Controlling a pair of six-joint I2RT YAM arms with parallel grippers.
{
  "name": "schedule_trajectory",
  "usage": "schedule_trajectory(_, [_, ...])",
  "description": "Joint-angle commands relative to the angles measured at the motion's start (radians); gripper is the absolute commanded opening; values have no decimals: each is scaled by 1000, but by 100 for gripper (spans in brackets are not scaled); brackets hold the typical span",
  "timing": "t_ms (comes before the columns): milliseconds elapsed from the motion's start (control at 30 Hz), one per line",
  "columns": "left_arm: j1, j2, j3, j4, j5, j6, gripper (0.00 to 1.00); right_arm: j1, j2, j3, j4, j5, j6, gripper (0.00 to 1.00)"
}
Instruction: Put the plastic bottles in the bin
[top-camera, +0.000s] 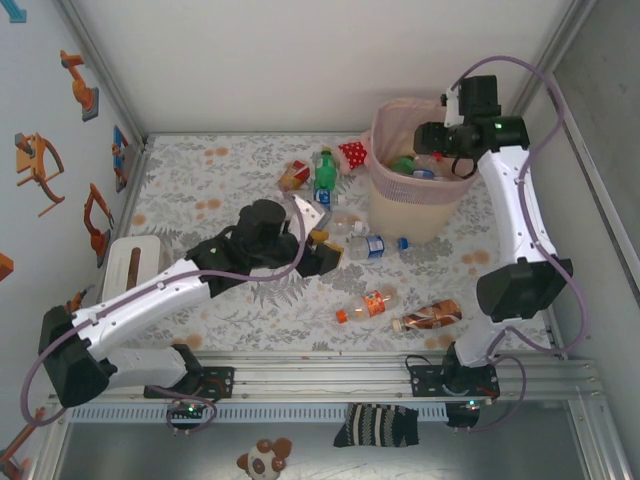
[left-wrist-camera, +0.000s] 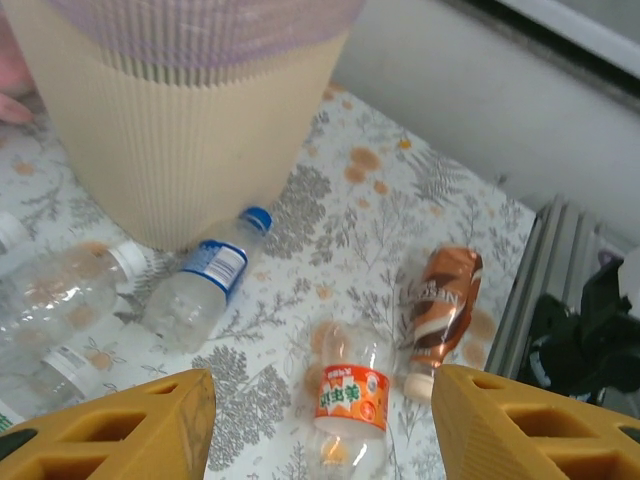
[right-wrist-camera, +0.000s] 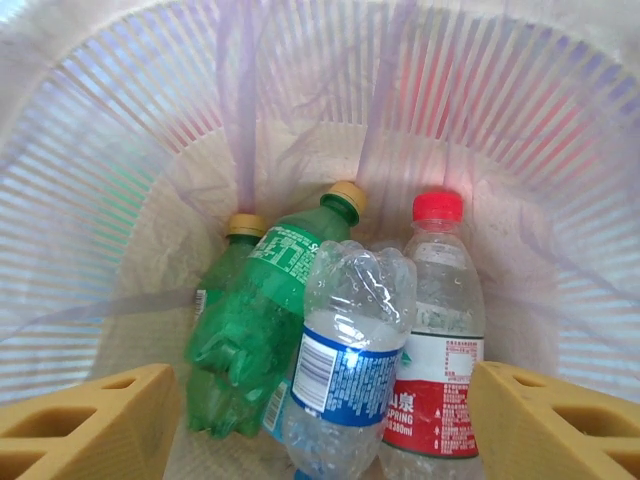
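The bin (top-camera: 412, 215), pink mesh above a ribbed beige body, stands upright near the counter's far right corner. Inside it lie a large green bottle (right-wrist-camera: 270, 310), a second green bottle (right-wrist-camera: 215, 300), a clear blue-labelled bottle (right-wrist-camera: 345, 370) on top, and a red-capped bottle (right-wrist-camera: 440, 330). On the counter, a blue-capped clear bottle (left-wrist-camera: 205, 280) lies just beside the bin's base. An orange-labelled bottle (left-wrist-camera: 352, 400) and a brown bottle (left-wrist-camera: 440, 300) lie near each other toward the near edge.
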Motion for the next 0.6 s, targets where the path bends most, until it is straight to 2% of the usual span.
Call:
schedule_trajectory(0, [-38,58,64,-123,-30,81,59,-1,-72,-2,-22,-12,10,75])
schedule_trajectory(300, [-112,213,114,-290,-62,151,60,-2,-251,-113,10,11,36,75])
schedule_trajectory(567, [-174,350,121,-366,-69,173,64,-2,-363,-205,30,35,47,75])
